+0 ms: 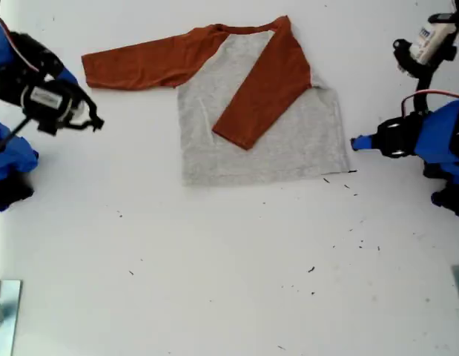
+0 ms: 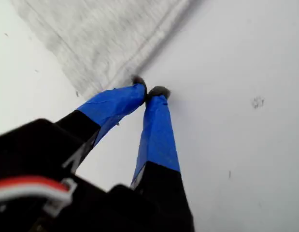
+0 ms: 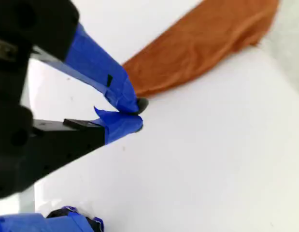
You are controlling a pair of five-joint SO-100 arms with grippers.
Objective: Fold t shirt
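The t shirt (image 1: 251,141) lies flat on the white table, grey body with rust-orange sleeves. One sleeve (image 1: 262,89) is folded slantwise across the body. The other sleeve (image 1: 140,63) stretches out toward the exterior view's left. My first gripper (image 1: 355,142) is at the exterior view's right, shut and empty, its tips (image 2: 151,90) just off a corner of the grey cloth (image 2: 101,43). At the exterior view's left is my second gripper (image 1: 98,122), below the outstretched sleeve's cuff. It is shut, with nothing in it, close beside the orange sleeve (image 3: 202,43).
A metal piece (image 1: 3,311) shows at the exterior view's lower left corner. Small dark specks (image 1: 340,178) dot the table below the shirt's hem. A black and white arm part (image 1: 429,44) sits at the exterior view's upper right.
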